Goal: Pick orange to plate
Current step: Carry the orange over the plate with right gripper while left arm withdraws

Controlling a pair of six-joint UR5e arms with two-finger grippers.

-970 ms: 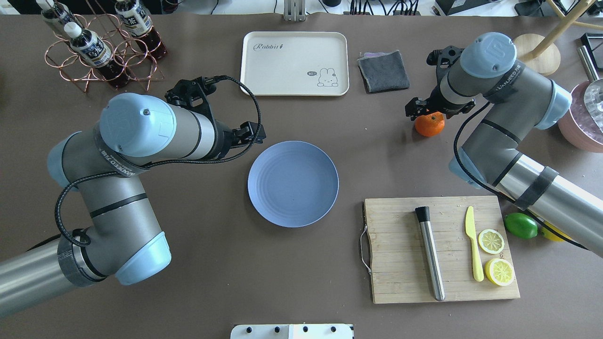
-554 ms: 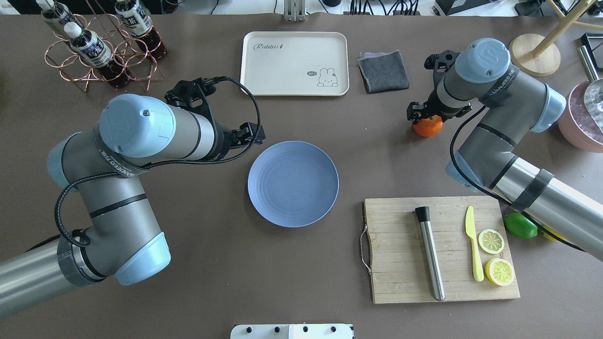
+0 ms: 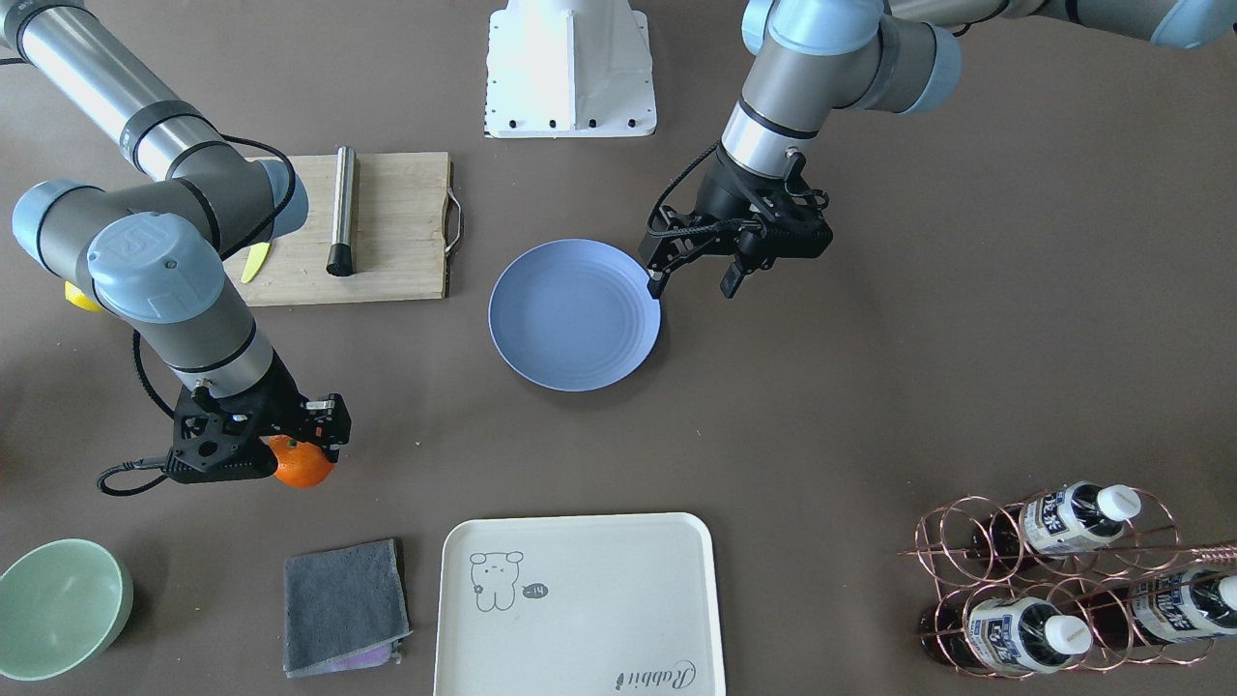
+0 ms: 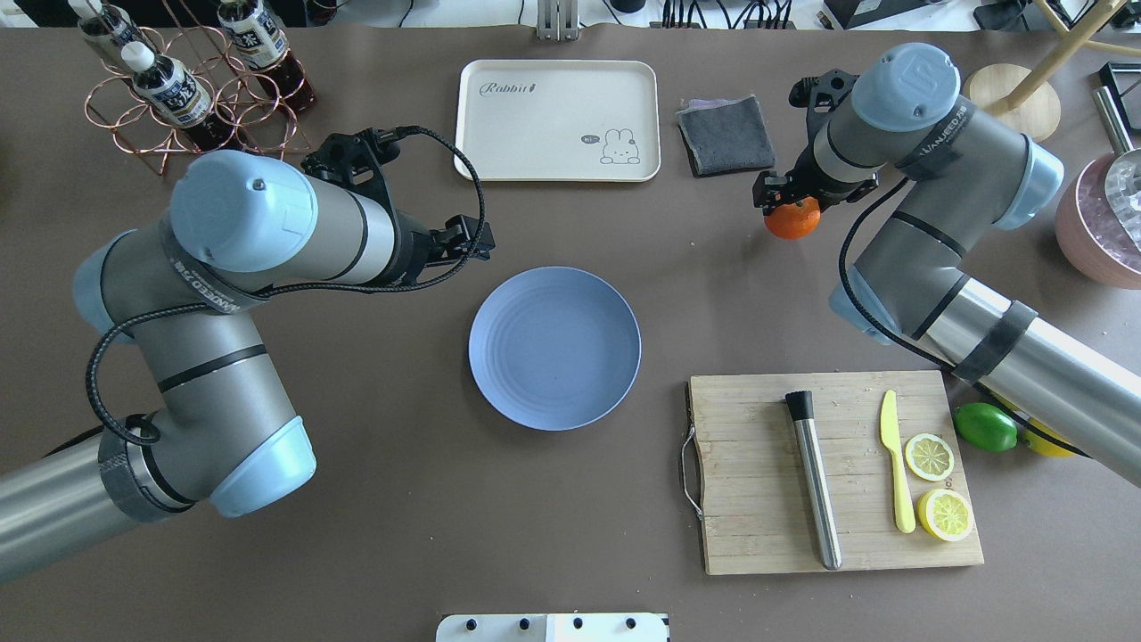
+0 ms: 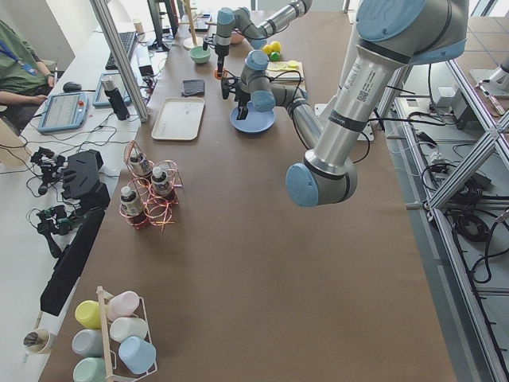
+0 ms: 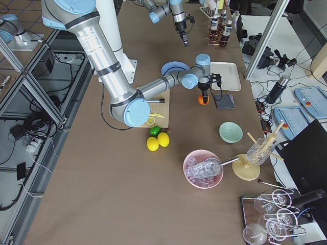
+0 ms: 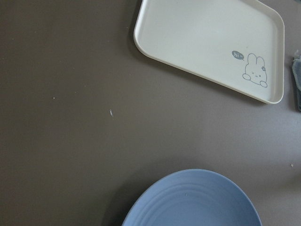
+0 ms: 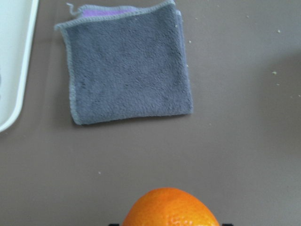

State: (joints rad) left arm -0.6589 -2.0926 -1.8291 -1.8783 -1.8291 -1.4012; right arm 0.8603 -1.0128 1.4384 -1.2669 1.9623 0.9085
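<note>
Right gripper (image 4: pixel 788 207) clamped on orange (image 4: pixel 793 223), fingertips mostly hidden; wrist view crops the fruit's lower half. Left gripper (image 3: pixel 694 282) spread wide, plate (image 3: pixel 570 319) just beside it.

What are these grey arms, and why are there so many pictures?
It is one robot with two arms, a left arm and a right arm, each ending in a two-finger gripper, at a brown table. Two pictures look down from above, one from behind the robot, one facing it; two are from the table's ends; two are from wrist cameras. The right gripper is shut on the orange, near a grey cloth. The left gripper is open and empty beside the blue plate. Also lying there: a cream tray, a cutting board with lemon halves, and bottles.
</note>
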